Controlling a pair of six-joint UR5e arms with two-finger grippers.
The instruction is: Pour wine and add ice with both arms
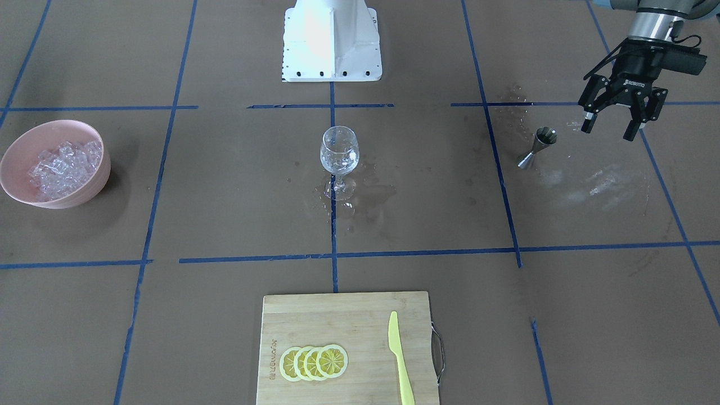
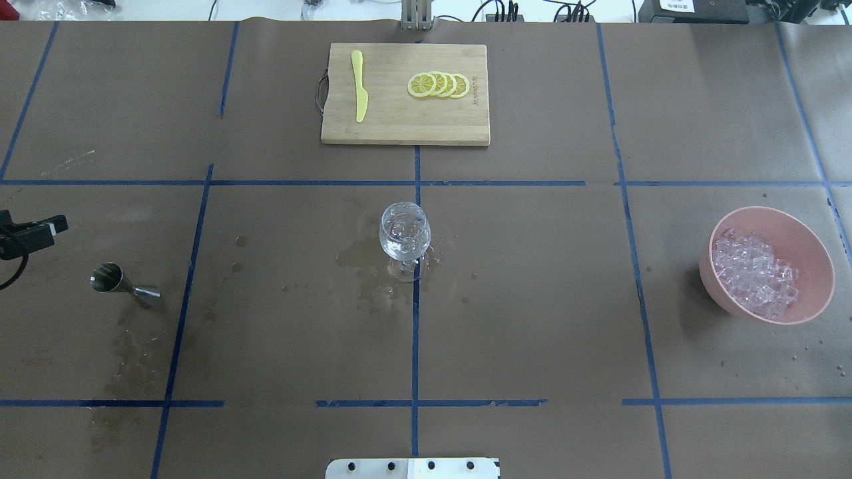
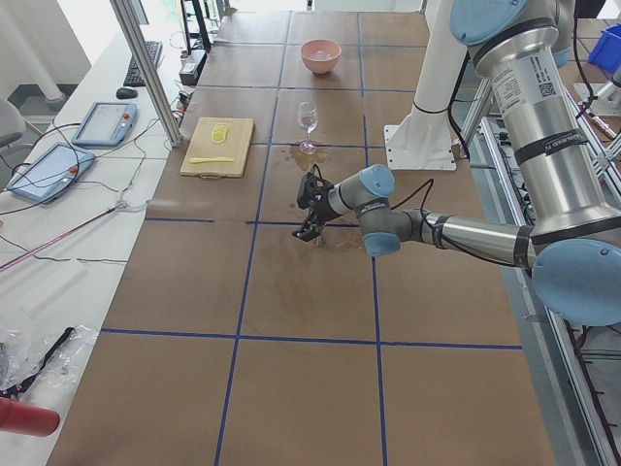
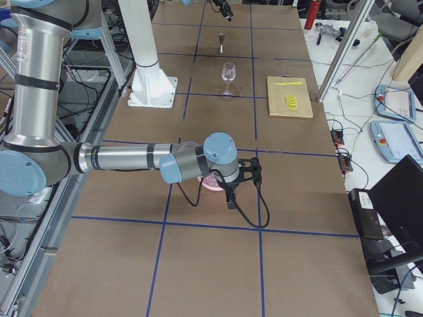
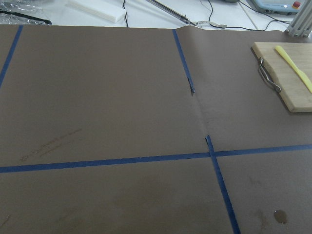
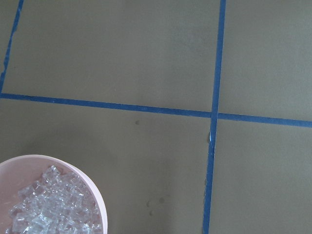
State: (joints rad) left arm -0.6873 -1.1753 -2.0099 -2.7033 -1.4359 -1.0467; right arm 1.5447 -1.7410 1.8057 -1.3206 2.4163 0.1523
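**Table covering** (image 2: 532, 299): matt brown paper crossed by smooth blue tape (image 2: 415, 346), darkened and wet-glinting around the wine glass (image 1: 339, 151), which is clear, glossy glass. **Jigger** (image 1: 537, 147): polished metal. **Bowl** (image 1: 95, 188): matt pink plastic, holding glassy, glinting ice (image 1: 64, 166). **Cutting board** (image 1: 337, 320): pale, smooth wood with a wire metal handle (image 1: 442, 353). **Knife** (image 1: 400, 360): yellow plastic. **Left gripper** (image 1: 608, 130): matt black. **Left arm** (image 1: 652, 23): brushed silver metal.

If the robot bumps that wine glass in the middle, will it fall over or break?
Probably tips easily: the wine glass stands tall on a thin stem with a small foot. It looks like thin clear glass, so likely fragile. The wet patch around its foot may let it slide a little when pushed.
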